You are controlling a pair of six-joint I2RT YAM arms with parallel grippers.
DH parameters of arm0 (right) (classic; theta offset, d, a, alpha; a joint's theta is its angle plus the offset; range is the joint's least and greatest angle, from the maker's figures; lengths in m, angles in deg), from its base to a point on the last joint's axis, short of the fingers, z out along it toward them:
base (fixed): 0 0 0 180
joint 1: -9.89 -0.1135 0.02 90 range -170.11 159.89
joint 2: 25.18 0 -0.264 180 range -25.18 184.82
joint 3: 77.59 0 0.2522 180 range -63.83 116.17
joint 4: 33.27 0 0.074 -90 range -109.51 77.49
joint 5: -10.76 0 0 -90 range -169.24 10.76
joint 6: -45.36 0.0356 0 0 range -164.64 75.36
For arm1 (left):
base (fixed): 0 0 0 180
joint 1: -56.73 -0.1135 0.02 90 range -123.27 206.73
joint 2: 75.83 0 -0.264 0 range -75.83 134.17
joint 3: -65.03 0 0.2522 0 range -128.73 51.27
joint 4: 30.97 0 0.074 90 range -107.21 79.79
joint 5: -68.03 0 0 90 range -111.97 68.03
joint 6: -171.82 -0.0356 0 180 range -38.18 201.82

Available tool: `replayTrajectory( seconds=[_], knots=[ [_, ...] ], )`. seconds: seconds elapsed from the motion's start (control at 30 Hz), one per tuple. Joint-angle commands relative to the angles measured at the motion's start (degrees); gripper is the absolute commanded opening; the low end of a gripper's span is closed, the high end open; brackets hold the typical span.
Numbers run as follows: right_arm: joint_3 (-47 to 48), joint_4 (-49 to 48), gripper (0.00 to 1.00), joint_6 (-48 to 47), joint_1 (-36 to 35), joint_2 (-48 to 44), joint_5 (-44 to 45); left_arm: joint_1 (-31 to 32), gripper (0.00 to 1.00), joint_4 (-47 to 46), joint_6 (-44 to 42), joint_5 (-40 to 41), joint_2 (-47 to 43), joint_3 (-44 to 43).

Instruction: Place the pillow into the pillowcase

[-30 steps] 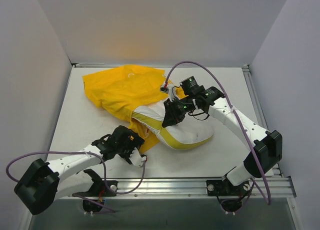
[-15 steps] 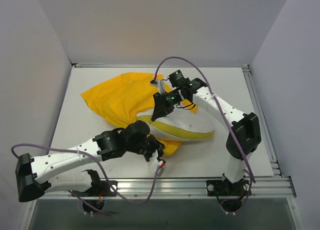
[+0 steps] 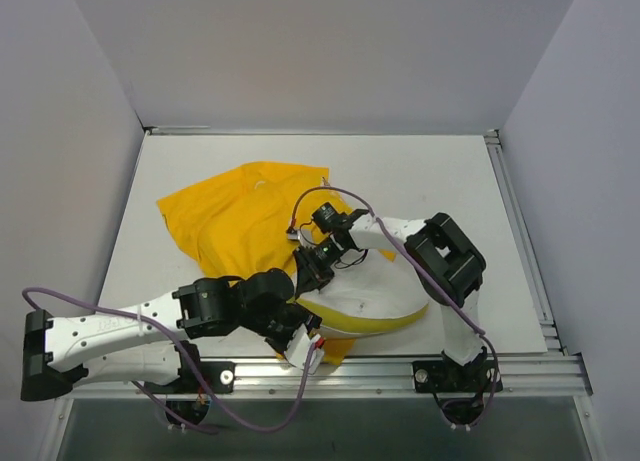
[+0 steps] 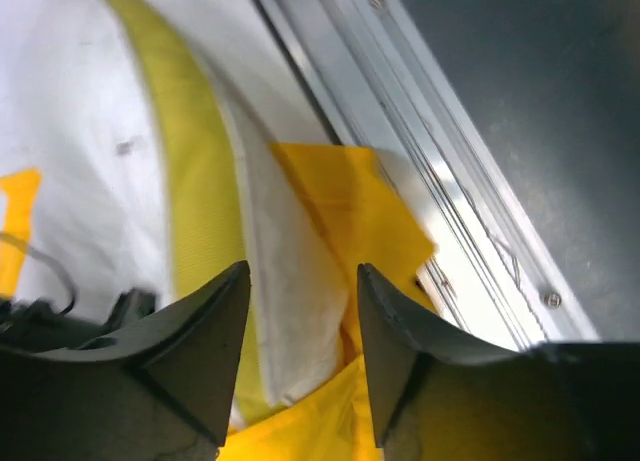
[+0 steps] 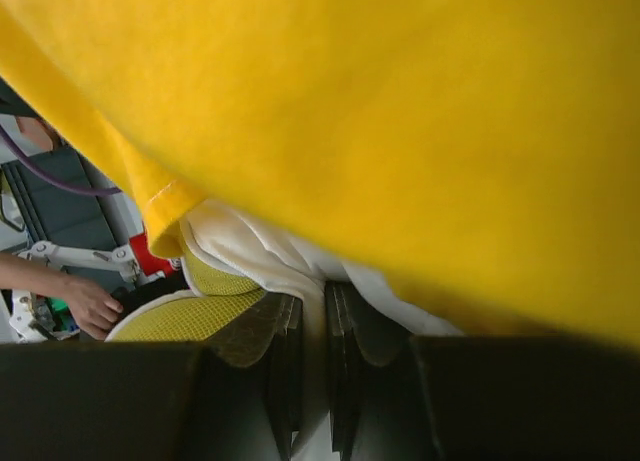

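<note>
The yellow pillowcase [image 3: 235, 221] lies crumpled at the table's left middle. Its edge drapes over the white pillow [image 3: 375, 296], whose yellow stripe [image 3: 370, 326] faces the near edge. My right gripper [image 3: 305, 271] is at the pillow's left end under the yellow cloth, and in the right wrist view the gripper [image 5: 312, 301] is shut on a fold of the pillow's white fabric [image 5: 260, 251]. My left gripper [image 3: 303, 336] is at the pillow's near left corner. In the left wrist view its jaws [image 4: 302, 271] stand apart, with the pillow's corner [image 4: 290, 311] and yellow cloth [image 4: 345, 211] between them.
An aluminium rail [image 3: 400, 366] runs along the table's near edge, close beside my left gripper, and it shows as a rail [image 4: 470, 231] in the left wrist view. Grey walls close in the left, back and right. A person's hand [image 5: 85, 303] shows beyond the table.
My right gripper has dragged the pillow toward the near left, under the pillowcase edge. The left arm has swung right to the pillow's near corner, and its jaws closed, then parted again.
</note>
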Motion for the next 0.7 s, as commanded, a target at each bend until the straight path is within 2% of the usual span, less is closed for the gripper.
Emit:
replayTrajectory(
  seconds=[0.0, 0.03, 0.07, 0.13, 0.17, 0.23, 0.27, 0.3, 0.4, 0.47, 0.57, 0.67],
  knots=[
    [-3.52, -4.53, 0.0, -4.29, 0.31, 1.3, 11.95, -2.16, 0.57, -6.14, 14.64, 1.47, -3.22, -7.38],
    [-3.96, -4.53, 0.0, -4.2, 0.49, 1.3, 11.51, -4.0, 0.62, -6.14, 21.11, 1.65, -3.92, -8.44],
    [-4.22, -4.27, 0.0, -4.11, 0.67, 0.95, 10.81, -9.32, 0.64, -5.88, 25.18, 0.87, -4.1, -10.45],
    [-4.23, -3.92, 0.0, -3.67, 1.02, 0.16, 10.1, -15.41, 0.64, -1.23, 32.58, -4.73, -4.45, -11.96],
    [-4.05, -3.3, 0.01, -3.15, 1.37, -1.23, 9.31, -21.27, 0.62, 0.09, 34.52, -4.67, -4.71, -12.57],
    [-3.88, -3.3, 0.13, -1.57, 2.33, -5.52, 8.08, -27.54, 0.6, 1.85, 38.12, -4.67, -5.68, -12.75],
    [-3.96, -2.69, 0.2, -1.3, 2.69, -7.47, 7.99, -33.49, 0.59, 1.95, 38.75, -5.28, -5.94, -12.58],
    [-3.7, -1.99, 0.37, -1.47, 3.65, -9.49, 8.34, -36.59, 0.59, 1.95, 39.63, -5.72, -6.12, -12.58],
    [-2.82, 2.4, 0.58, -3.66, 5.41, -17.14, 9.56, -43.8, 0.57, 2.12, 41.21, -5.99, -4.11, -13.01],
    [-1.94, 6.52, 0.61, -6.29, 6.81, -21.7, 10.01, -44.53, 0.56, 2.3, 41.57, -4.77, -0.25, -13.54],
    [-2.55, 11.1, 0.57, -7.71, 10.76, -26.36, 10.19, -44.1, 0.54, 1.6, 40.61, -1.52, 7.04, -15.82],
    [-5.44, 13.83, 0.56, -8.24, 17.17, -29.62, 10.97, -41.02, 0.54, 0.64, 37.36, 5.77, 15.3, -20.12]
  ],
)
